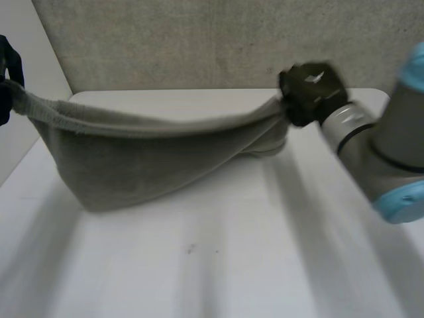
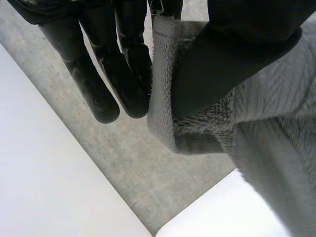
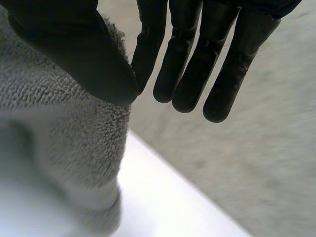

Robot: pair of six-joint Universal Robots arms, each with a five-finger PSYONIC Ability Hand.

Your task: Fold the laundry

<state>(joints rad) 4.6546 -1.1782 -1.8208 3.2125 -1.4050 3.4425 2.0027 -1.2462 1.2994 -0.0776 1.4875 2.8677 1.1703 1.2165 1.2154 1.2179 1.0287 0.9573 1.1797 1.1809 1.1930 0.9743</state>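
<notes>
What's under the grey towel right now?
Under the grey towel lies the white table, bare where it shows. The sagging cloth hides the strip of table behind its lowest part.

The right hand (image 3: 79,54) pinches the edge of the grey towel (image 3: 64,138) between its thumb and the nearest of its straight fingers (image 3: 232,64). The towel hangs down over the white tabletop (image 3: 163,202).

We are logging the towel (image 1: 146,165) as plain greyish olive, patternless but for its looped pile. We are noting the left hand (image 1: 9,63) and right hand (image 1: 311,89) as black, the table (image 1: 232,265) white, the wall (image 1: 199,40) mottled grey, and the right arm (image 1: 391,139) grey with a light-blue cap (image 1: 405,202).
</notes>
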